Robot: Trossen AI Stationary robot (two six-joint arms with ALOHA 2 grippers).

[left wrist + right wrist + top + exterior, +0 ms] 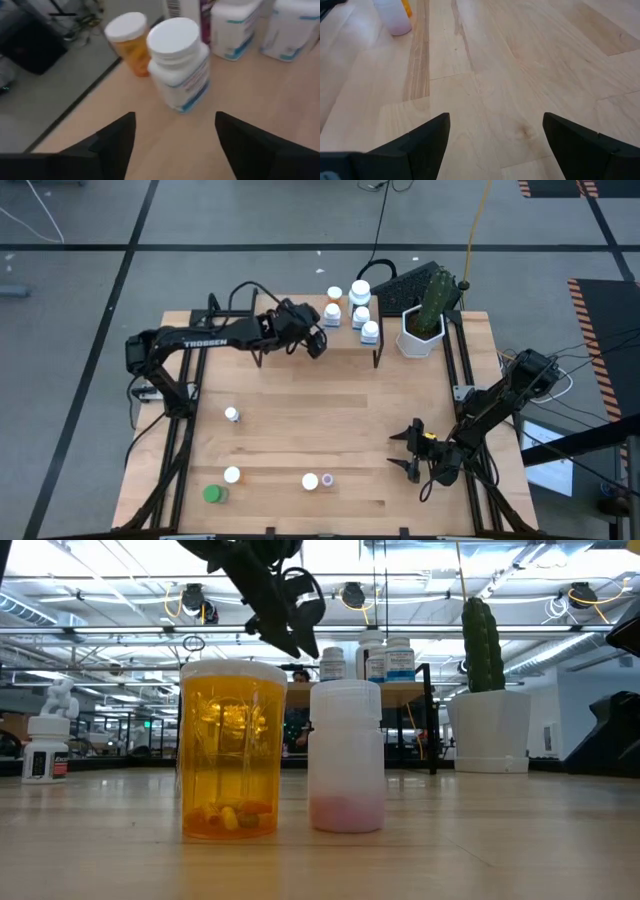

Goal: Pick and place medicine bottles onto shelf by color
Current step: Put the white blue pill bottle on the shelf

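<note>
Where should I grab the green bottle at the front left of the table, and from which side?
Take the green bottle around its round body just under the cap, coming straight down. It seems to stand upright, so its sides offer two opposite faces. Close the fingers front to back, since a white-capped bottle stands close behind and to its right. The left gripper is open, up at the shelf.

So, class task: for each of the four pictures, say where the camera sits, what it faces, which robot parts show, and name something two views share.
High view: above, facing straight down on the table; both arms, left hand and right hand show.
Low view: at tabletop height, facing the orange bottle and the shelf; one dark arm hangs above.
Left wrist view: on the left arm, facing a white bottle; open fingers show.
Right wrist view: facing bare wood; open fingers show.
Shared: the cactus in the high and low views.
</note>
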